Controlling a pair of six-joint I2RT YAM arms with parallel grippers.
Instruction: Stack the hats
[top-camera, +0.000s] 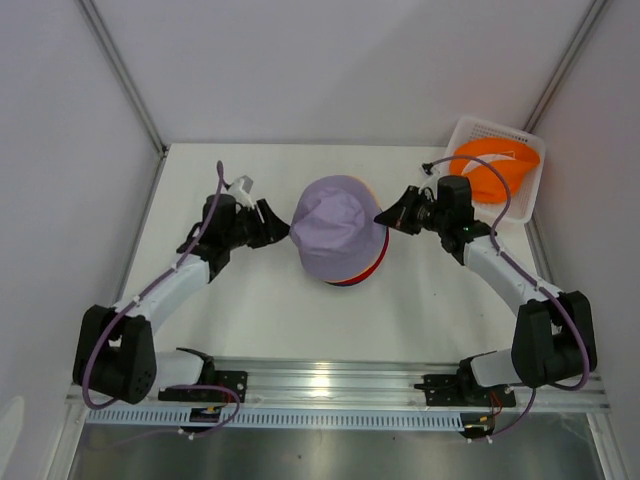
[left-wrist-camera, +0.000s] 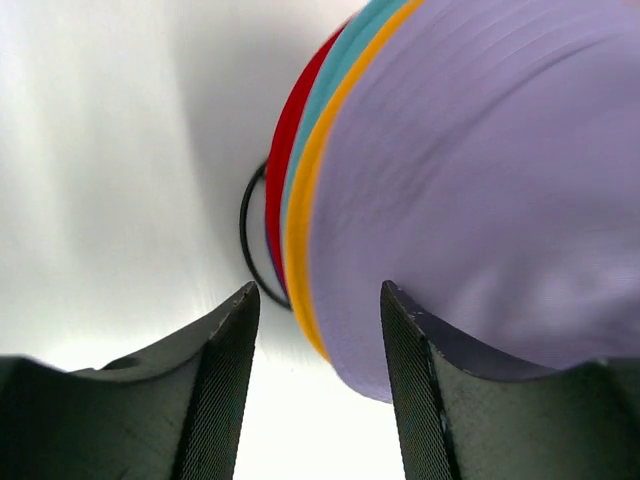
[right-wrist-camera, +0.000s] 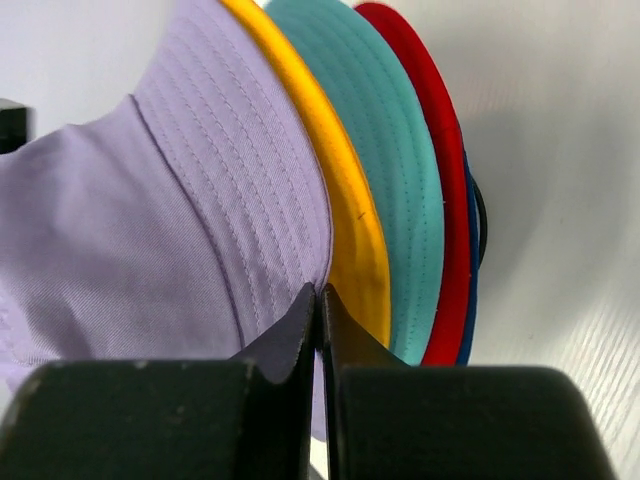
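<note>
A stack of hats sits mid-table with the lavender hat (top-camera: 340, 225) on top. Under it, in the right wrist view, show the brims of the yellow hat (right-wrist-camera: 350, 220), teal hat (right-wrist-camera: 390, 180), red hat (right-wrist-camera: 440, 200) and navy hat (right-wrist-camera: 468, 260). My right gripper (top-camera: 385, 215) (right-wrist-camera: 320, 290) is shut on the lavender hat's (right-wrist-camera: 200, 180) brim at the stack's right side. At the stack's left side my left gripper (top-camera: 278, 228) (left-wrist-camera: 319, 292) is open, the lavender brim's (left-wrist-camera: 480, 180) edge hanging loose between its fingers. An orange hat (top-camera: 495, 165) lies in the basket.
The white lattice basket (top-camera: 470, 130) stands at the back right corner of the table. A thin black wire ring (left-wrist-camera: 245, 215) sits under the stack. White walls enclose the table on three sides.
</note>
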